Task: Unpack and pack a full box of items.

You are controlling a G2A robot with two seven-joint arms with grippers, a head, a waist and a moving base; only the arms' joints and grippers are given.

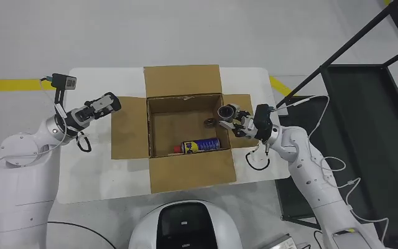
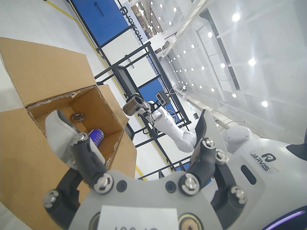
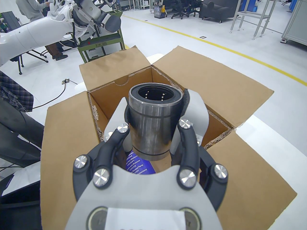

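Cardboard box (image 1: 184, 103), brown with all four flaps folded out flat, sits open in the middle of the white table (image 1: 106, 81) as I run the rig remotely. My right gripper (image 1: 235, 120) is clamped around a dark, polished steel cylinder with a hollow bore (image 3: 151, 130), holding it in the air over the box's right-hand wall, clear of the cardboard. Lying on the box floor are a blue-and-yellow spray can (image 1: 200, 146), on its side near the front wall, and a small round metal flange (image 1: 211, 122), well apart from the can towards the back right. My left gripper (image 1: 116, 102) hangs with its fingers spread wide and nothing between them, beyond the left flap and off the box.

From this one moment I cannot say whether the cylinder is coming out or going in. Either way, I judge the grip the weak point. The part looks heavy and slick, and only the pads on its curved sides hold it, so a jolt or a quick turn of the wrist could let it slide free. A drop from here would probably land on the box's right wall or flap, or fall inside towards the flange and the can. A low pass could also snag the torn cardboard rim and drag the box across the table.
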